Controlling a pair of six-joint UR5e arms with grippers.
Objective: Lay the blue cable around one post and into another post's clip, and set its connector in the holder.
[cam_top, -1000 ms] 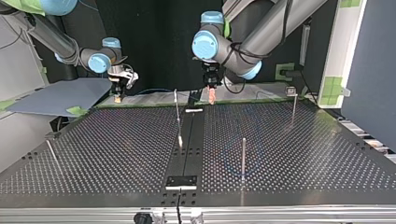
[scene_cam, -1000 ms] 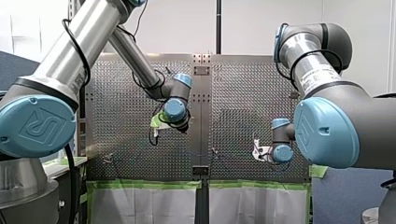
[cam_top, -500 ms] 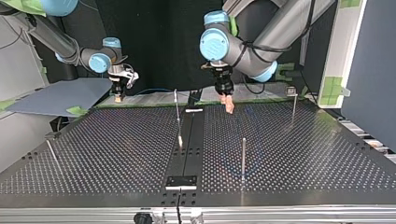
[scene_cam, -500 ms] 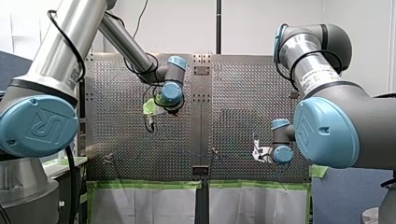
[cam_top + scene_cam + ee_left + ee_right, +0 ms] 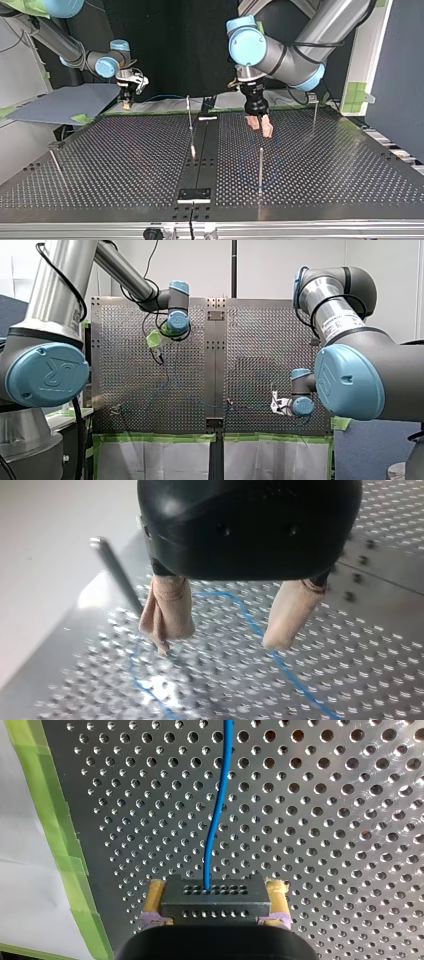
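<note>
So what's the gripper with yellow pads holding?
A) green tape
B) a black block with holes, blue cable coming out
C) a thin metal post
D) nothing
B: the right wrist view shows my right gripper shut on the black perforated block, the thin blue cable running out of it.

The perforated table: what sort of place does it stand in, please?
Probably a robotics lab: the table carries upright posts, my left arm and my right arm work at it, green tape edges it.

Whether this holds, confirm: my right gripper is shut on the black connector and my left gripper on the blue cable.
Wrong: my left gripper is open, empty above the blue cable, per the left wrist view. My right gripper clamps the black connector.
</note>
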